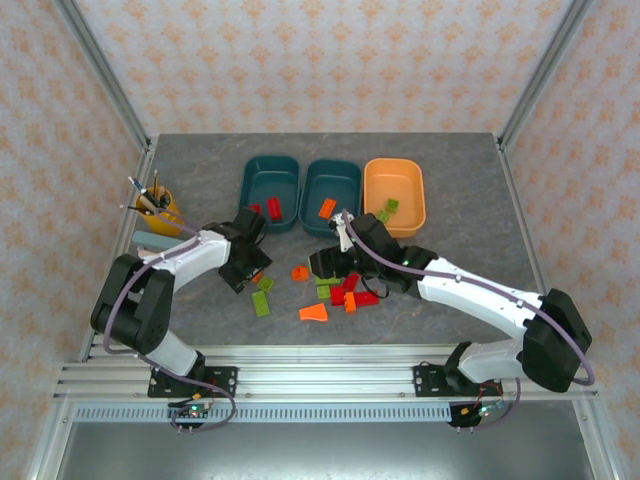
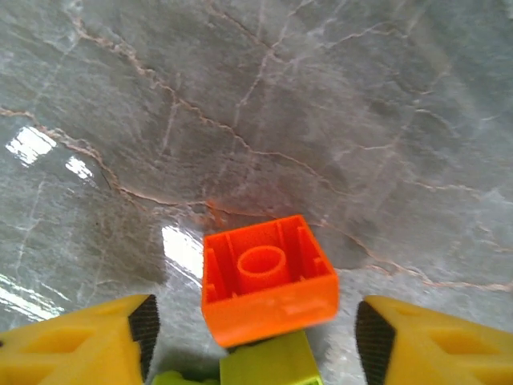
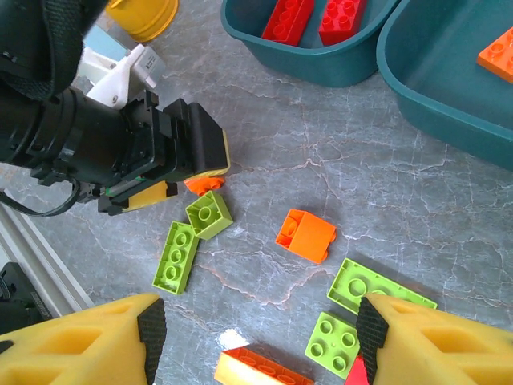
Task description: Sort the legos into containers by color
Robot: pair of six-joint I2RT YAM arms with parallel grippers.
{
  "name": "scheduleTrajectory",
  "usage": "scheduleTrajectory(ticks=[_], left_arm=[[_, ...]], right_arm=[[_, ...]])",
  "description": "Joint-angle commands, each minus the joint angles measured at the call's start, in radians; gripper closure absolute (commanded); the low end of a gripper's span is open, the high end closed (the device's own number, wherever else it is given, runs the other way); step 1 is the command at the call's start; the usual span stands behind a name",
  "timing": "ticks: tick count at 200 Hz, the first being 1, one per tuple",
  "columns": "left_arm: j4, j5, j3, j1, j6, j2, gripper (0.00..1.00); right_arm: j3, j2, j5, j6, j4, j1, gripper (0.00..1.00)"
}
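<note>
Progress: approx a third done imo. Left teal tray (image 1: 270, 180) has 2 red legos (image 1: 273, 208), middle teal tray (image 1: 332, 180) has 1 orange lego (image 1: 327, 208), orange tray (image 1: 395, 180) has a couple of green legos (image 1: 392, 206). Loose legos (image 1: 345, 292) on table (image 1: 460, 180), near-centre, btwn arms. Left claw (image 2: 255, 329) apart, straddling orange brick (image 2: 268, 277), not clamped yet. Right claw (image 3: 255, 329) apart, empty, over pile. Left wrist cam: brick lies hollow side showing, beside green brick (image 2: 268, 365); too small to tell from top cam.

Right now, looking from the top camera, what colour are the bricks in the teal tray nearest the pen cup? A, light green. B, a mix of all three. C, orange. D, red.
D: two red bricks lie side by side at the near end of that teal tray, and the rest of its floor is bare.
</note>
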Motion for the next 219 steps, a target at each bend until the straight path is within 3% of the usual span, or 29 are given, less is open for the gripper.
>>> scheduleTrajectory(ticks=[1,35,64,105,162,219], left_arm=[[-0.01,-0.056,0.025,0.009,-0.027,0.023,0.39],[0.024,-0.078,0.019,0.009,-0.014,0.038,0.56],[-0.019,-0.116,0.045,0.006,0.003,0.029,0.63],[-0.163,-0.2,0.262,-0.05,0.155,-0.054,0.63],[-0.317,-0.181,0.795,-0.174,0.399,0.242,0.64],[-0.394,-0.095,1.251,-0.244,0.537,0.636,0.64]], right_arm=[[0.006,-0.018,0.027,-0.007,0.011,0.004,0.34],[0.006,-0.007,0.029,0.017,0.014,0.004,0.34],[0.015,-0.006,0.034,0.021,0.008,0.004,0.34],[0.07,-0.08,0.238,0.082,-0.058,-0.044,0.35],[0.17,-0.051,0.245,0.206,-0.158,-0.254,0.34],[0.18,-0.029,0.189,0.309,-0.18,-0.358,0.34]])
